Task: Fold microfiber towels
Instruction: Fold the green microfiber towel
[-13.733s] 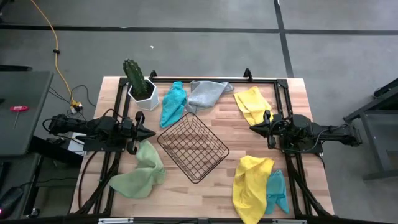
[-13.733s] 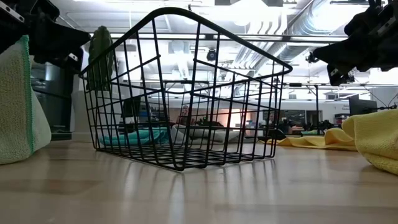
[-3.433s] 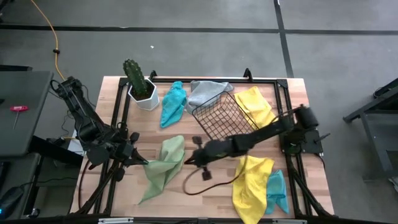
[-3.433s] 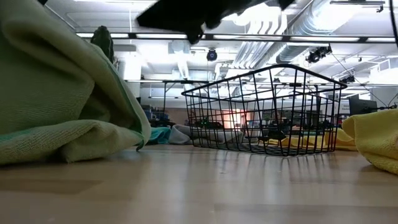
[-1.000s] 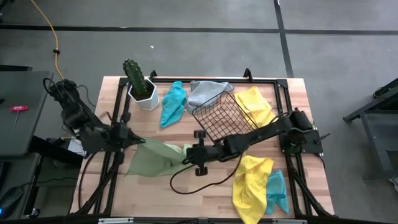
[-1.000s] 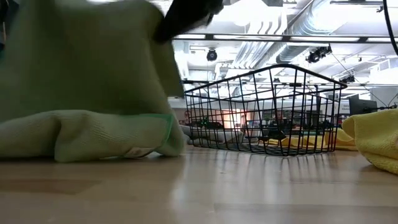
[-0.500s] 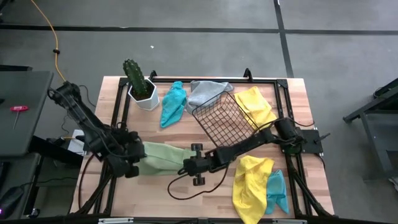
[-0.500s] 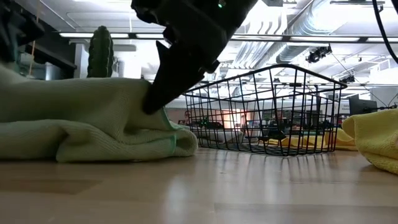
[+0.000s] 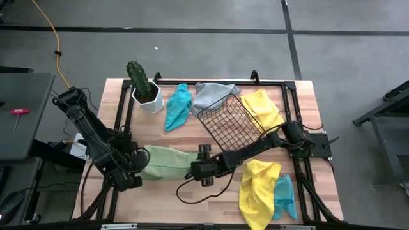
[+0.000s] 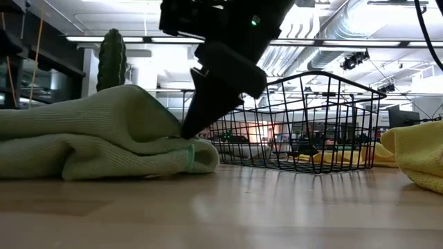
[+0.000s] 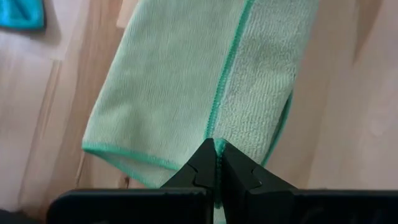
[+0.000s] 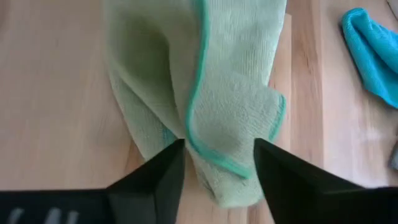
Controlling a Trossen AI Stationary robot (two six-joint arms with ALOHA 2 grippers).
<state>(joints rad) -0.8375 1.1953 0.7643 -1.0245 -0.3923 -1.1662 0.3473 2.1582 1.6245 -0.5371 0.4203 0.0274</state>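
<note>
Lying near the front of the bench [image 9: 211,195], the green towel [image 9: 165,163] is bunched lengthwise into a long, rumpled strip with a teal stitched hem. In the low view it's a soft, folded-over mound [image 10: 97,142] with that hem curling at its right end.

The left gripper [image 9: 133,167] sits at the strip's left end. Its wrist view shows the two fingers [image 11: 200,167] pressed together with the hem caught between the tips, so it's clamped on the green towel [image 11: 186,93].

The right gripper [image 9: 195,168] is at the other end, its arm stretched diagonally across the bench. In its wrist view the fingers [image 12: 158,171] are spread apart, straddling the rumpled end of the towel [image 12: 205,93], not pinching anything as far as I can see. In the low view the gripper is a dark shape [image 10: 197,114] coming down onto the towel.

Front right, a yellow towel [image 9: 255,185] lies crumpled with a teal one [image 9: 285,195] partly tucked under its edge; I can't tell how much is hidden.

Further back, the black wire basket [image 9: 229,121] sits tilted, with its far corner overlapping the grey towel [image 9: 211,96]. To its right is the second yellow towel [image 9: 262,107], to its left the other teal towel [image 9: 177,105], all crumpled. A cactus [image 9: 137,75] in a white pot stands at the far left corner.
</note>
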